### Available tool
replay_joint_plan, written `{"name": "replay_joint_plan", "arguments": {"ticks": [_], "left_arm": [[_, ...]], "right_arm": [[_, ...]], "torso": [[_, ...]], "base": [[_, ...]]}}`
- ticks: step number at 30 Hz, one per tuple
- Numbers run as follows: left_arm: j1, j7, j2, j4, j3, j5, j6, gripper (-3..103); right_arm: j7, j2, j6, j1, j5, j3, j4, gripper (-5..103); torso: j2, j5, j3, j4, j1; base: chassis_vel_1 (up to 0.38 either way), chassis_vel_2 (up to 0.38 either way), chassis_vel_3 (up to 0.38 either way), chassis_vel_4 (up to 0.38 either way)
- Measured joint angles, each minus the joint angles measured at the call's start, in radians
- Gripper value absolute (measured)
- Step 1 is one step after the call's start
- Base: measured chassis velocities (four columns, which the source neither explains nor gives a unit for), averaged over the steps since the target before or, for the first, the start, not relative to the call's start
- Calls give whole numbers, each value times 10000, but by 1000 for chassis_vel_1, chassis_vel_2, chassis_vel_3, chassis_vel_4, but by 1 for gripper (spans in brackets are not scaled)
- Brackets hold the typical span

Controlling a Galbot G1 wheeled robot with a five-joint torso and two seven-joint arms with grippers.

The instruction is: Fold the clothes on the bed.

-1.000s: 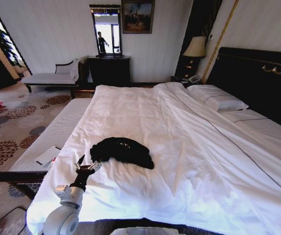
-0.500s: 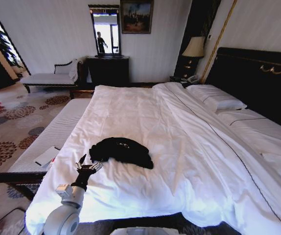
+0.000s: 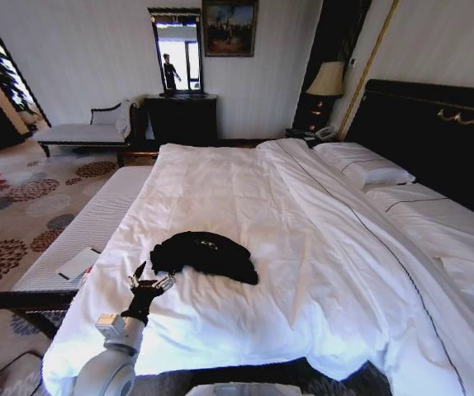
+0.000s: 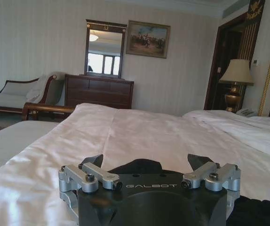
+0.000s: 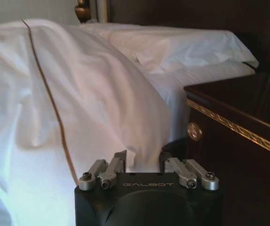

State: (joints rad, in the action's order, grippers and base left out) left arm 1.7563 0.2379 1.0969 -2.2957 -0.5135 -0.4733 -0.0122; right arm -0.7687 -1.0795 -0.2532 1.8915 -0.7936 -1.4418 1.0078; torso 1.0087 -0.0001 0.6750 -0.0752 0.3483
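**Ann:** Gripper first, nearest us: the left gripper (image 3: 149, 279) hovers low over the near-left part of the bed (image 3: 245, 198), jaws spread wide with nothing between them. Its wrist camera shows both fingers (image 4: 95, 161) parted and the dark cloth lying just past them.

**Bo:** And the clothes (image 3: 204, 254)?

**Ann:** One black T-shirt, bunched in a rumpled heap on the white duvet, just beyond that gripper and a little to its right. Not touching it, as far as I can tell. White print shows faintly on top, too small to read.

**Bo:** So how far along is the folding?

**Ann:** Barely begun, I'd judge. The shirt is a crumpled mound, no sleeves laid out, no clean edges. Spreading it flat and every fold are left to do.

**Bo:** Right arm?

**Ann:** The right gripper (image 5: 141, 159) sits low beside the white bedding by a dark wooden panel, away from the shirt. A fold of sheet hangs between its fingers; whether it is pinched or merely behind them, I can't tell.

**Bo:** Farther back?

**Ann:** Pillows (image 3: 363, 169) against the dark headboard (image 3: 435, 140), a lamp (image 3: 328, 82), then a dresser (image 3: 182, 118) under a mirror (image 3: 178, 51).
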Motion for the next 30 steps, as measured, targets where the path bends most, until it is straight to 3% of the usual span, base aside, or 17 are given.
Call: {"name": "replay_joint_plan", "arguments": {"ticks": [1,3,5,6,8,11,14,16,19,28,30], "left_arm": [[0,0,0,0,0,0,0,100],[-5,19,-15,-34,12,0,-19,100],[-18,33,-15,-45,29,0,-25,100],[-40,64,-13,-63,67,4,-47,100],[-42,69,-12,-84,84,24,-58,100],[-22,69,-20,-100,81,42,-60,100],[33,62,-28,-130,8,78,-60,100],[49,58,-24,-139,-13,92,-60,100],[162,28,14,-211,-102,180,-61,100],[275,25,42,-369,-170,256,-196,100],[334,43,72,-416,-214,278,-251,100]], "right_arm": [[0,0,0,0,0,0,0,36],[-191,-286,-108,85,5,-215,310,46],[-214,-383,-126,111,-16,-280,421,46],[-227,-607,-163,168,-80,-455,709,57],[-232,-861,-201,243,-157,-701,1123,68],[-258,-1114,-266,351,-248,-955,1610,73],[-264,-1522,-307,489,-444,-1328,2587,90],[-262,-1624,-318,516,-513,-1395,2865,90],[-242,-1953,-328,590,-996,-1490,4057,100],[132,-2118,-5,792,-1602,-1602,6687,100],[651,-2107,164,857,-1673,-1457,7671,100]], "torso": [[0,0,0,0,0],[-1,0,0,-1,1],[0,0,0,-1,0],[0,1,0,-2,0],[0,1,0,-1,0],[0,-1,0,-1,0],[0,-1,0,-2,0],[0,-1,0,0,0],[0,0,0,0,0],[-1,0,1,1,1],[0,-1,1,1,0]], "base": [[0,0,0,0],[0,0,0,0],[0,0,0,0],[0,0,0,0],[0,0,0,0],[0,0,0,0],[0,0,0,0],[0,0,0,0],[0,0,0,0],[0,0,0,0],[0,0,0,0]]}}
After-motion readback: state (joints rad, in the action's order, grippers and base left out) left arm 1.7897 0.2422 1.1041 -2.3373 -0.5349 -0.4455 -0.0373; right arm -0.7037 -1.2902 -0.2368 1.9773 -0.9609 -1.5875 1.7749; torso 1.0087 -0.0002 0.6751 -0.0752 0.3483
